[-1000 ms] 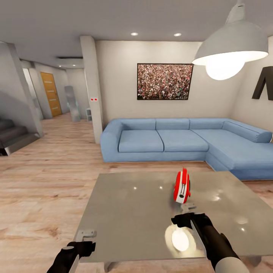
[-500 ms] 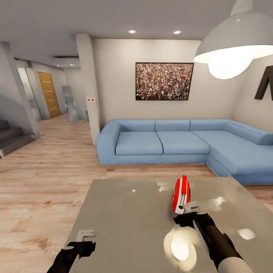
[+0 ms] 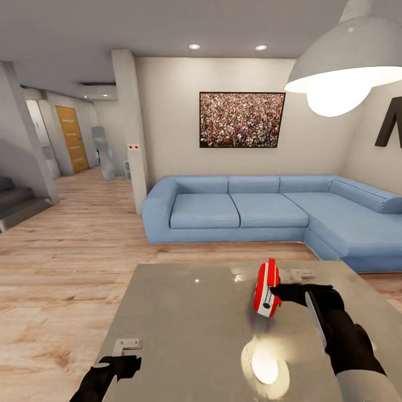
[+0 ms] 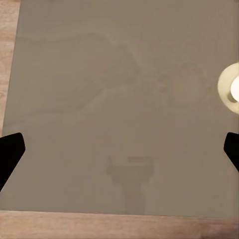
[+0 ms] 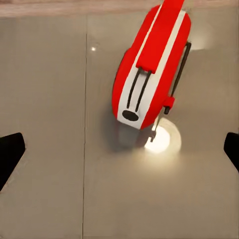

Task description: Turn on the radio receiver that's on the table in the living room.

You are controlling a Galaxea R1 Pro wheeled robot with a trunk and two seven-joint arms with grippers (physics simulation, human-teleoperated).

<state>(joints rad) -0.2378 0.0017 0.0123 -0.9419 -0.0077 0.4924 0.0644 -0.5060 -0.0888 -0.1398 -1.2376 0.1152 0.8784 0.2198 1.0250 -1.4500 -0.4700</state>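
1. Head view: small flat rounded red radio receiver (image 3: pixel 266 290) w/ white edge band stands on edge on the large low square glossy grey bench (image 3: pixel 184 312), right of centre, nearer the far edge.
2. Right end effector (image 3: pixel 290 286), black, sits just beside the radio's right side; touching or not – can't tell. Right wrist view: both fingertips (image 5: pixel 10 152) at opposite frame edges, so fingers spread wide, pinching nothing; radio (image 5: pixel 149 74) lies between and ahead of them, w/ thin dark wire loop along one side.
3. Left end effector (image 3: pixel 127 349) hangs over the bench's near-left corner. Left wrist view: black fingertips (image 4: pixel 10 149) wide apart, bare grey top (image 4: pixel 119 99) under them.
4. Bench top mirror-smooth: reflects grey dome pendant lamp (image 3: pixel 340 61) as a bright oval.
5. Behind: blue fabric L-shaped sofa (image 3: pixel 268 212), light wood plank floor (image 3: pixel 67 262), framed crowd picture (image 3: pixel 242 119) on beige wall.
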